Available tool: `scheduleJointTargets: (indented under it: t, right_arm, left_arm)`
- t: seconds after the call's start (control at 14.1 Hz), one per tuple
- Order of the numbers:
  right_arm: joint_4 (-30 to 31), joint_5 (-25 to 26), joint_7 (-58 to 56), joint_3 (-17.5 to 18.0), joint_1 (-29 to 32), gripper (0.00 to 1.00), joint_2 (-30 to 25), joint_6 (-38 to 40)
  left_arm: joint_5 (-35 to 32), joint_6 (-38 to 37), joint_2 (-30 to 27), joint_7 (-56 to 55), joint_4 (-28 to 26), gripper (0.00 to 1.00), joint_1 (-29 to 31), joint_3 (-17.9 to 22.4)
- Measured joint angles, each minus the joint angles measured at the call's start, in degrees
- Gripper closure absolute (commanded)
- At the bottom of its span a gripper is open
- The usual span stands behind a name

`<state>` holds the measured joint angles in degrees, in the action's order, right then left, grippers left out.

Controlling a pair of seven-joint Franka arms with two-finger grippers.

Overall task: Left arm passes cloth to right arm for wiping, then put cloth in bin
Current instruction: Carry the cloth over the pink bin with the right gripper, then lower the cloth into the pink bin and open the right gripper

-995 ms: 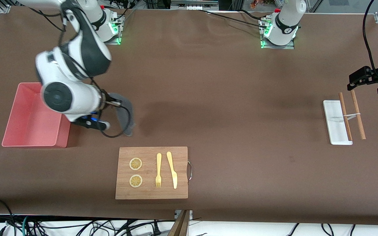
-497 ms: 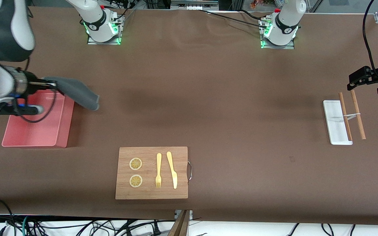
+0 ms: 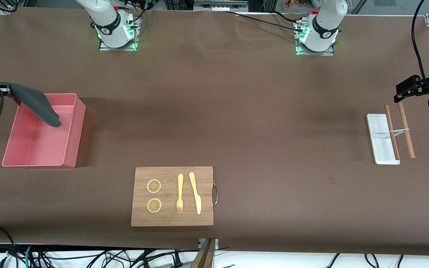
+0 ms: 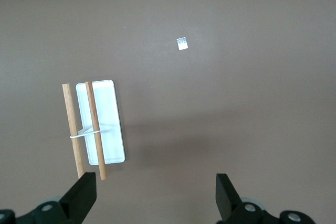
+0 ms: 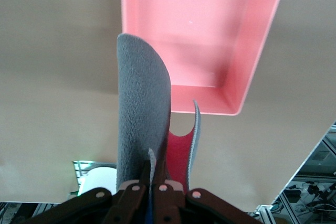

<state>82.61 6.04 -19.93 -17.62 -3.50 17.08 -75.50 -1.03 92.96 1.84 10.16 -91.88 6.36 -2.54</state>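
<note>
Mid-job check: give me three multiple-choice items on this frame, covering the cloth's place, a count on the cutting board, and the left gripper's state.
1. The cloth hangs:
A. over the bin
B. on the cutting board
C. on the white tray

2. Lemon slices on the cutting board:
A. one
B. two
C. four

3. The left gripper is:
A. shut on the cloth
B. shut, empty
C. open, empty

A: the right gripper pinches it above the pink bin.
B: two rounds beside the fork.
C: fingers apart, waiting over bare table beside the tray.
</note>
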Motion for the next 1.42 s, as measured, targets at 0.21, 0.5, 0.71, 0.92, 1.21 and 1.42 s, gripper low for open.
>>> scheduleJointTargets:
  t: [0.21,0.5,0.71,0.92,1.21,1.42]
  right_arm:
    - [3.5,0.4,-2.4,-2.9,0.2,1.0,0.5,-4.2]
    - [10.1,0.5,-4.2,-5.8,0.5,1.0,1.3,-13.0]
    - [15.6,0.5,-5.1,-6.7,1.0,1.0,1.9,-19.8]
    - [19.3,0.4,-5.1,-6.7,1.0,1.0,3.2,-25.6]
    - [24.4,-1.5,-4.7,-6.7,1.1,1.0,5.1,-32.9]
    - [25.2,-3.0,-4.2,-6.6,1.0,1.0,6.9,-35.7]
  left_arm:
    - [0.0,0.0,0.0,0.0,0.0,0.0,0.0,0.0]
    - [0.0,0.0,0.0,0.0,0.0,0.0,0.0,0.0]
    - [0.0,0.0,0.0,0.0,0.0,0.0,0.0,0.0]
    - [0.2,0.0,0.0,0.0,0.0,0.0,0.0,0.0]
    - [0.5,0.0,0.0,0.0,0.0,0.0,0.0,0.0]
    - [0.5,0.0,0.0,0.0,0.0,0.0,0.0,0.0]
